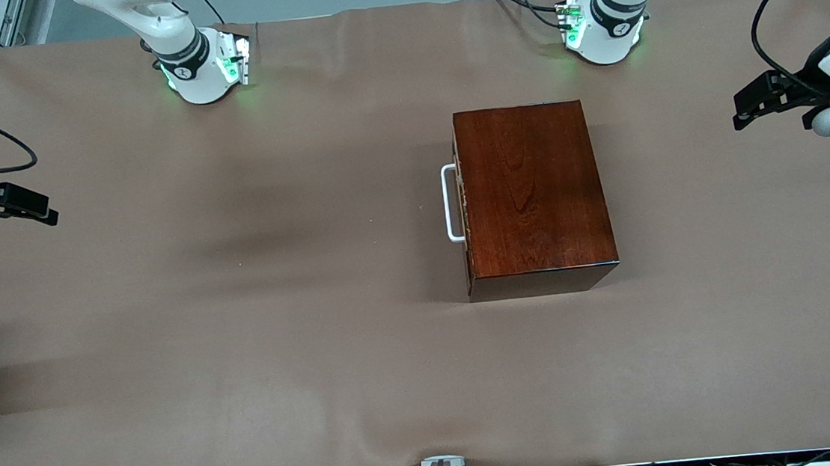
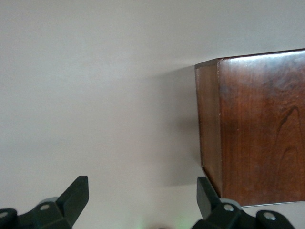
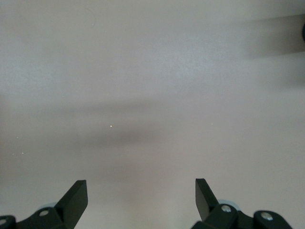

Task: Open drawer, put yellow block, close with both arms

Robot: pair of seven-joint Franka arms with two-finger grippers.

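The drawer [image 1: 463, 202] sits shut in the wooden box [image 1: 532, 193], its white handle [image 1: 451, 203] facing 9 o'clock toward the right arm's end. The right gripper [image 1: 37, 210] hangs released there; the left gripper [image 1: 746, 110], also spread, faces the box's closed end. No yellow block shows.
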